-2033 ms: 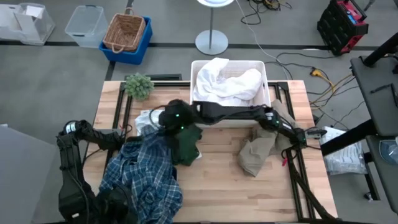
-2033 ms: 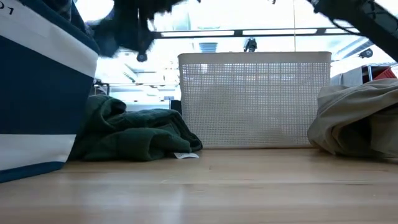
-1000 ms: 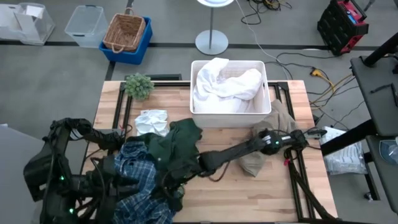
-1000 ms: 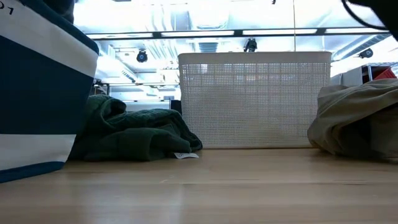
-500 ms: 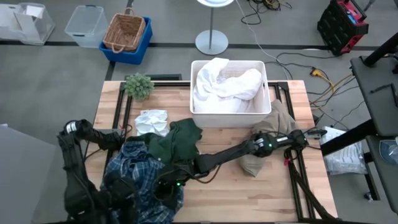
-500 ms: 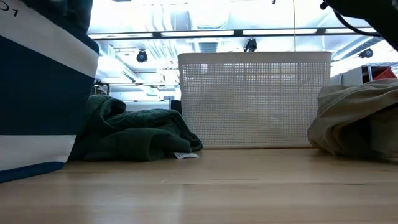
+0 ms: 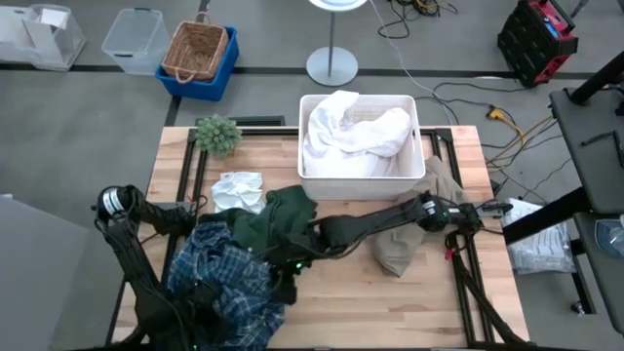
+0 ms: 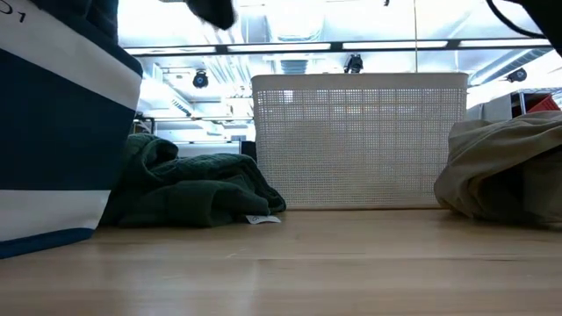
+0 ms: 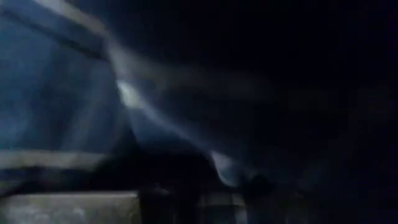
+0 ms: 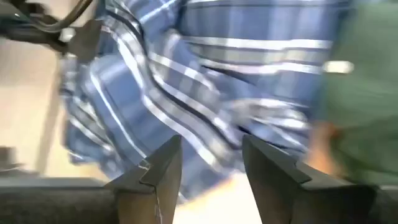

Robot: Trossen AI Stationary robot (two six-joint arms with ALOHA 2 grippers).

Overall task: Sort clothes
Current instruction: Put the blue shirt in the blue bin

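A blue-and-white plaid shirt [image 7: 226, 285] lies crumpled at the table's near left. A dark green garment [image 7: 278, 219] lies beside it, toward the bin. A small white cloth [image 7: 237, 188] lies farther back, and a khaki garment [image 7: 409, 239] lies at the right. My right gripper [image 7: 290, 265] hovers open over the plaid shirt's right edge [image 10: 186, 74], with nothing between its fingers [image 10: 210, 146]. My left arm [image 7: 136, 278] reaches down at the near left corner. Its gripper is hidden in the plaid shirt, and its wrist view shows only dark blue cloth [image 9: 62, 93].
A white bin [image 7: 414, 146] holding white clothes stands at the back middle, and a small plant [image 7: 216, 132] at the back left. In the low view, navy cloth with white bands [image 8: 61, 132] fills the left. Bare wood lies between the plaid shirt and the khaki garment.
My right gripper has moved toward the table's near edge and a little toward the right. My left arm's upper part has swung toward the table's right. More of the plaid shirt shows now than a second ago.
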